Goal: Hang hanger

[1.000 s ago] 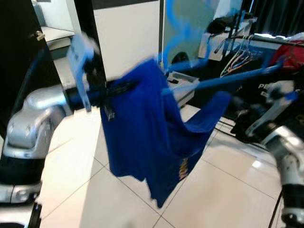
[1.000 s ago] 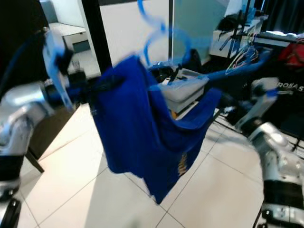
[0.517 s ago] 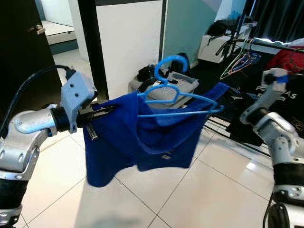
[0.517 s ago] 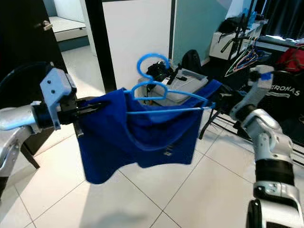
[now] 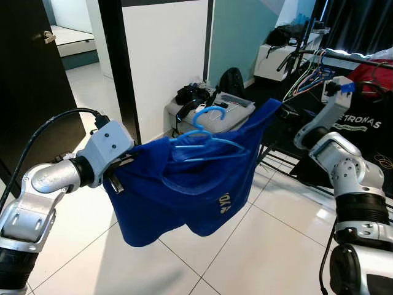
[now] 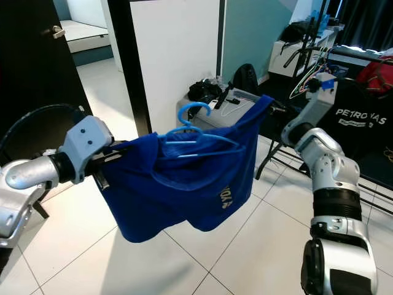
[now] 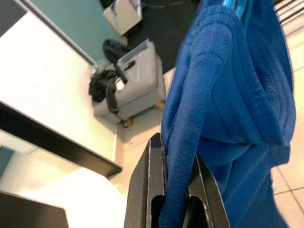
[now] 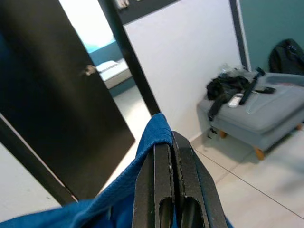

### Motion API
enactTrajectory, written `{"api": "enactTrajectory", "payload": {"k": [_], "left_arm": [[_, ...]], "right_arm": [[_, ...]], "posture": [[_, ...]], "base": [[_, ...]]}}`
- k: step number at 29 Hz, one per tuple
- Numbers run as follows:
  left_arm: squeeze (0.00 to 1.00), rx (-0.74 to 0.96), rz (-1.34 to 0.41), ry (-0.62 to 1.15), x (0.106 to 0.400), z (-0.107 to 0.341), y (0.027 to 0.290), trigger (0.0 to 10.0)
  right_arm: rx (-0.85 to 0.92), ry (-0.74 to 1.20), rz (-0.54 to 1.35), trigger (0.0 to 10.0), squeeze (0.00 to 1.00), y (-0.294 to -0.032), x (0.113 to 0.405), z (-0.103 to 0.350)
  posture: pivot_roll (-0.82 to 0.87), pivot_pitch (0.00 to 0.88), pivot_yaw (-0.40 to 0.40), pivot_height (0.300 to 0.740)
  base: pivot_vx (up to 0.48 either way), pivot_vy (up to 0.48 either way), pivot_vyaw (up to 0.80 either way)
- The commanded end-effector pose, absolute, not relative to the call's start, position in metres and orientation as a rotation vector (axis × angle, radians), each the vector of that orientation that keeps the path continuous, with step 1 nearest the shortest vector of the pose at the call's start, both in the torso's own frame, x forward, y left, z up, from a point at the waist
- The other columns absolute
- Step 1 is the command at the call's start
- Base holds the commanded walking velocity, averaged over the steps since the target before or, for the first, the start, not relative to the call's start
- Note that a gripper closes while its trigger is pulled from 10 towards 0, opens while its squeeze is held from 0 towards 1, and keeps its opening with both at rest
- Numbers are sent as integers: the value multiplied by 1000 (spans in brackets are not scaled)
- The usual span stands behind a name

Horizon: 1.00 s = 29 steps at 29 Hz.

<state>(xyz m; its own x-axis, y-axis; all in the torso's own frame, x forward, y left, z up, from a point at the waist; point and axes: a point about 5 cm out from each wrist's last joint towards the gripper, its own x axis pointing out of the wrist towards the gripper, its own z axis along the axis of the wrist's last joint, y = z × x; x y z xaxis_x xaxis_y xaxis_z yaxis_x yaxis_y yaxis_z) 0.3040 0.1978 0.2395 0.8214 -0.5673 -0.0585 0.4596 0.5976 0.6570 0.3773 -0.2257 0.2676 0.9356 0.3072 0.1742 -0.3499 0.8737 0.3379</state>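
Holding a blue shirt stretched between both arms, with a light blue hanger nested in its neck opening, hook upward.

Left pincer: fingers together, clamped on a fold of the shirt's left edge. Right pincer: fingers together, pinching the shirt's right corner, held higher and farther out.

Shirt's long axis runs left-near to right-far, sagging in the middle over the tiled floor. Hanger sits between the pincers, nearer the middle; neither pincer touches it.

Clothes rack with spare hangers stands far right, just beyond the right arm. So the rail lies right and far of the hanger hook, and the right arm is the nearer one.

The hanger's shoulders are not yet fully seated inside the shirt: its right end still shows in the neck opening.

Judgement: working the hanger's right end into the shirt comes next.
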Motion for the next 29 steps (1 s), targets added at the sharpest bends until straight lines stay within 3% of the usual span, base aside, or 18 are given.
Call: {"api": "enactTrajectory", "payload": {"k": [1,3,7,9,11,21,29], "left_arm": [[0,721,-584,-146,305,233,198,0],[0,715,-575,-149,305,233,198,0],[0,655,-403,-165,315,237,202,0],[0,655,-403,-165,315,237,202,0],[0,597,-323,-176,319,239,202,0],[0,443,-178,-165,328,232,193,0],[0,276,-105,-175,333,234,187,0]], "right_arm": [[377,-142,367,0,0,-222,377,277],[370,-139,371,0,0,-220,377,278],[313,-119,551,0,0,-183,366,287],[313,-119,551,0,0,-183,366,287],[274,-80,614,0,0,-165,359,282],[275,0,582,0,0,-149,350,264],[185,129,681,0,0,-132,331,240]], "posture": [[-41,0,-61,740],[-43,0,-61,740],[-46,0,-59,740],[-46,0,-59,740],[-50,0,-56,740],[-64,0,-46,740],[-68,0,-42,740]], "base": [[0,0,0],[0,0,0],[0,0,0],[0,0,0],[0,0,0],[0,0,0],[0,0,0]]}}
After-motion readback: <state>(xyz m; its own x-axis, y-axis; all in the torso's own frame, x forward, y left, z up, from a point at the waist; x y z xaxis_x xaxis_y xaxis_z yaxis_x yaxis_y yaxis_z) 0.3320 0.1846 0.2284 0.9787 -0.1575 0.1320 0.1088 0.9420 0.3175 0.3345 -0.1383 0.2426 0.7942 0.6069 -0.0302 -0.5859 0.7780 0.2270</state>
